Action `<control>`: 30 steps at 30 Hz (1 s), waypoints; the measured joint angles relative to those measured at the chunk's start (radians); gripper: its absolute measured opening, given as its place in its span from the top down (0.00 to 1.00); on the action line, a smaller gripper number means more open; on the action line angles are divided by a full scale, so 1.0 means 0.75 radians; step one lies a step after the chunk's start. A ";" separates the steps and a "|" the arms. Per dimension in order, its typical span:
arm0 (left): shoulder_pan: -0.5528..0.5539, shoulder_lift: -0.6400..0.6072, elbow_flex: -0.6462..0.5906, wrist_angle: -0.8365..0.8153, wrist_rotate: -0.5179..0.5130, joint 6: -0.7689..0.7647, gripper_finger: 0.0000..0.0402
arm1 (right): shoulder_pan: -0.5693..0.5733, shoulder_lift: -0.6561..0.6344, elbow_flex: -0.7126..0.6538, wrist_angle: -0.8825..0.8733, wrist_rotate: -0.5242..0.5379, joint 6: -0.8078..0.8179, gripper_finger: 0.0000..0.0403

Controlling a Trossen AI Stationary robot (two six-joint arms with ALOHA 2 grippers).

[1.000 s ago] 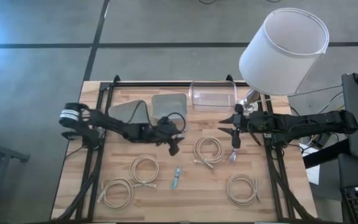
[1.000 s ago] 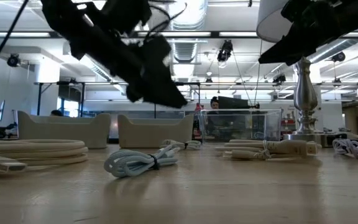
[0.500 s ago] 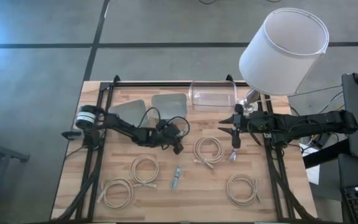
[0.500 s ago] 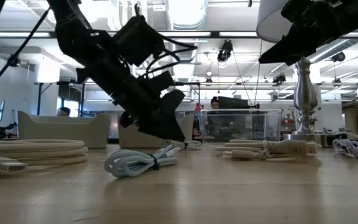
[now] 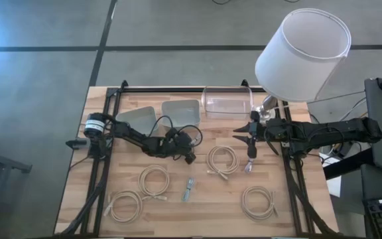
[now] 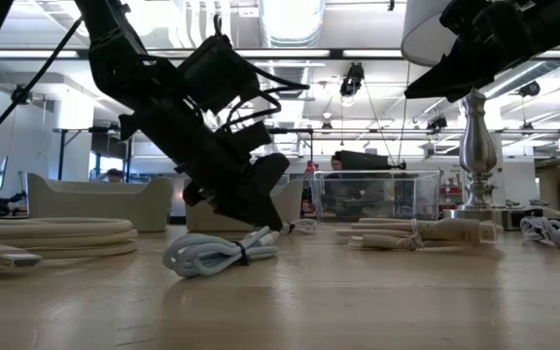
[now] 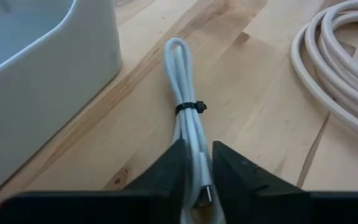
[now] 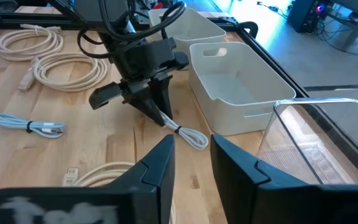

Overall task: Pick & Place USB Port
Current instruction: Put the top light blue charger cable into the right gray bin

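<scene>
A small white USB cable (image 7: 188, 121), bundled with a black tie, lies on the wood in front of a white bin (image 5: 181, 111). It also shows in the right wrist view (image 8: 189, 136). My left gripper (image 5: 190, 158) is down at the table, shut on one end of this cable (image 7: 199, 180). In the low view the left gripper (image 6: 265, 216) slants down to the tabletop. My right gripper (image 5: 251, 151) hovers open above the table's right half, over another small cable (image 5: 249, 166), touching nothing (image 8: 191, 163). My left gripper pinches the bundled cable's near end (image 7: 196, 163) between its two fingers (image 7: 174, 169), lying along the cable. It comes slanting down from the table's left. The strands fill the narrow gap, and a metal plug (image 7: 207, 196) shows between the fingers. The cable lies flat on the table.
Two white bins (image 5: 138, 118) and a clear box (image 5: 227, 101) line the far edge. A lamp (image 5: 304, 46) stands at the far right. Beige cable coils (image 5: 223, 159) (image 5: 154, 180) (image 5: 125, 206) and one more (image 5: 258, 200) lie about, with a pale blue bundled cable (image 5: 188, 190) near the middle.
My left gripper has come down from above the table to the tabletop beside the white bin, tipping further down, and now stands at the small white cable. The cable has not moved.
</scene>
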 joint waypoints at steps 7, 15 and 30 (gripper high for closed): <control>-0.007 -0.018 -0.001 -0.005 0.004 0.001 0.94 | 0.000 0.000 0.000 0.000 0.000 -0.001 0.79; -0.047 -0.161 -0.003 -0.011 0.007 0.048 0.91 | 0.000 -0.001 -0.001 0.000 0.000 -0.001 0.82; 0.051 -0.620 0.033 -0.435 -0.005 0.389 0.93 | 0.000 0.000 -0.001 0.004 -0.001 0.030 0.80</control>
